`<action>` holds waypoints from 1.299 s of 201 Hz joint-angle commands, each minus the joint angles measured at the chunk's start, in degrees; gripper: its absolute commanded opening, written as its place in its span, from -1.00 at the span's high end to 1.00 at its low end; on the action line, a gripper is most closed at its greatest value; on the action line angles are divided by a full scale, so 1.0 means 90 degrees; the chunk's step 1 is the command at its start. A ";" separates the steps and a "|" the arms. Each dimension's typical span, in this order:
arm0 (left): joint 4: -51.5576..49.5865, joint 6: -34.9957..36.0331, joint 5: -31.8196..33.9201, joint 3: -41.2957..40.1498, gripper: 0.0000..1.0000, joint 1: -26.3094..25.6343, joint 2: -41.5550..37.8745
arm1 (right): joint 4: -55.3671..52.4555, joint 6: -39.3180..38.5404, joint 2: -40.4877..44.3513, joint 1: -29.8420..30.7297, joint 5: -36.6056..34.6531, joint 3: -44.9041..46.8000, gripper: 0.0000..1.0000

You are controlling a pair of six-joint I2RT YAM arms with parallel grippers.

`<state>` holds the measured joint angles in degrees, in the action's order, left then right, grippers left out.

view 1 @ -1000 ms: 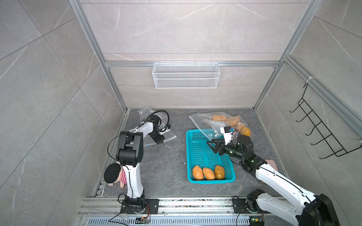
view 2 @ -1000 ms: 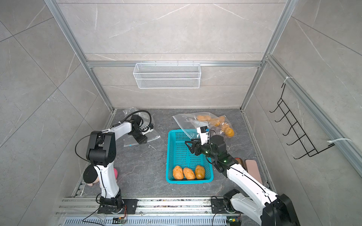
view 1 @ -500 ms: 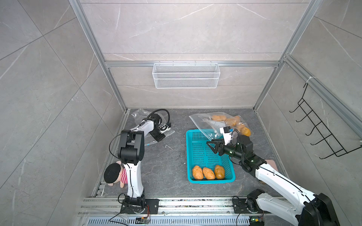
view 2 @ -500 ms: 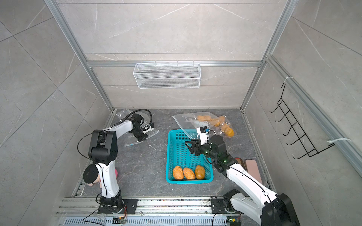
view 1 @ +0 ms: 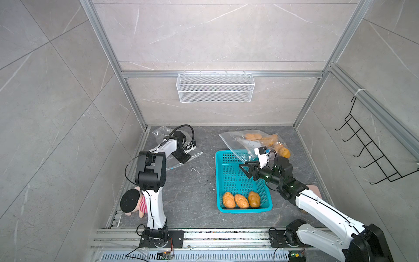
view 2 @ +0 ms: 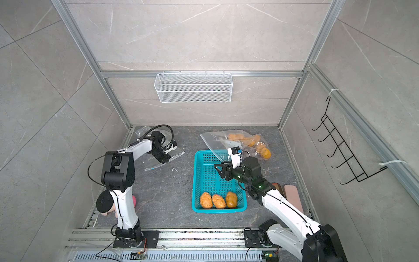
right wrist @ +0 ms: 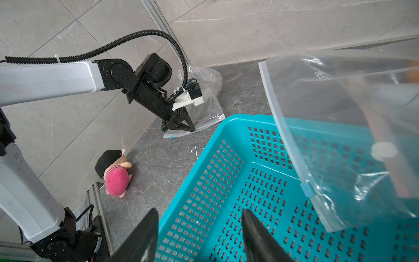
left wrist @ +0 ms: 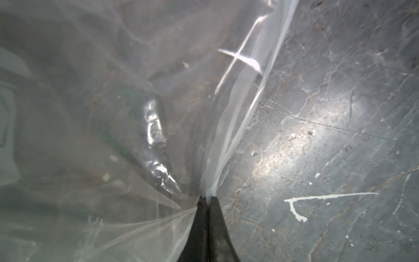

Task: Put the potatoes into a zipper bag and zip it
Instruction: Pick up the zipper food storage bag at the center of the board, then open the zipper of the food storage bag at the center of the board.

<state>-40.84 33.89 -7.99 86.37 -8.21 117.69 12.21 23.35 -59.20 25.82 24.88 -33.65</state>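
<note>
Three orange-tan potatoes (view 1: pixel 241 200) lie side by side at the near end of a teal basket (view 1: pixel 221 181). Several more potatoes (view 1: pixel 267 140) sit inside a clear zipper bag (view 1: pixel 235 141) at the back right, whose open edge drapes over the basket's far corner. A second, empty zipper bag (view 1: pixel 192 156) lies flat at the back left. My left gripper (view 1: pixel 183 160) is shut on that bag's edge; in the left wrist view the film bunches at its closed tips (left wrist: pixel 207 199). My right gripper (view 1: pixel 243 169) hangs open over the basket, nothing between its fingers (right wrist: pixel 256 229).
A pink plush toy (view 1: pixel 136 204) lies by the left arm's base. A white wire basket (view 1: pixel 215 90) hangs on the back wall and a black hook rack (view 1: pixel 371 154) on the right wall. A flat pinkish thing (view 2: pixel 292 195) lies beside the right arm.
My left gripper has closed on the empty bag's edge, and the bag has shifted slightly under it. The right arm has stayed where it was, still open.
</note>
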 commanded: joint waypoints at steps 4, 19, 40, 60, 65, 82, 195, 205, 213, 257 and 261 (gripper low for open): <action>-0.0390 -0.0555 -0.0355 0.0150 1.00 0.0033 -0.0565 | -0.0067 -0.0038 -0.0009 0.0034 0.0018 -0.0146 -0.19; -0.0393 -0.0703 -0.0509 0.0080 1.00 0.0033 -0.0788 | -0.0075 -0.0041 -0.0014 0.0037 0.0018 -0.0148 -0.19; -0.0482 -0.1079 -0.0574 0.0080 1.00 0.0033 -0.1078 | -0.0074 -0.0041 -0.0009 0.0032 0.0018 -0.0148 -0.19; -0.0691 -0.1433 -0.0597 0.0174 1.00 0.0033 -0.1368 | -0.0067 -0.0032 -0.0014 0.0036 0.0018 -0.0148 -0.19; -0.0758 -0.1567 -0.0567 0.0220 1.00 0.0034 -0.1457 | -0.0067 -0.0036 -0.0014 0.0031 0.0021 -0.0148 -0.19; -0.1022 -0.2012 -0.0483 0.0399 1.00 0.0033 -0.1756 | -0.0048 -0.0036 -0.0009 0.0036 0.0018 -0.0148 -0.19; -0.0524 -0.4926 -0.1353 -0.1270 1.00 -0.0478 -0.4851 | -0.0086 0.1430 -0.0995 0.1154 -0.0065 -0.1309 -0.22; -0.0435 -0.5160 -0.1354 -0.1462 1.00 -0.0602 -0.5073 | -0.0077 0.1547 -0.1293 0.1511 -0.0267 -0.1633 -0.23; -0.0377 -0.5291 -0.1452 -0.1585 1.00 -0.0688 -0.5235 | -0.0103 0.1613 -0.1578 0.1783 -0.0475 -0.1912 -0.22; -0.0130 -0.5793 -0.1613 -0.2007 1.00 -0.1011 -0.5779 | -0.0458 0.1908 -0.3052 0.2659 -0.1221 -0.3424 -0.22; -0.0130 -0.5835 -0.1597 -0.2018 1.00 -0.1021 -0.5795 | -0.0490 0.1924 -0.3142 0.2697 -0.1279 -0.3519 -0.22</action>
<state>-45.01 -14.17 -20.32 68.10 -16.60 67.90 10.20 37.58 -83.18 47.88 18.90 -60.45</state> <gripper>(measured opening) 0.055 0.612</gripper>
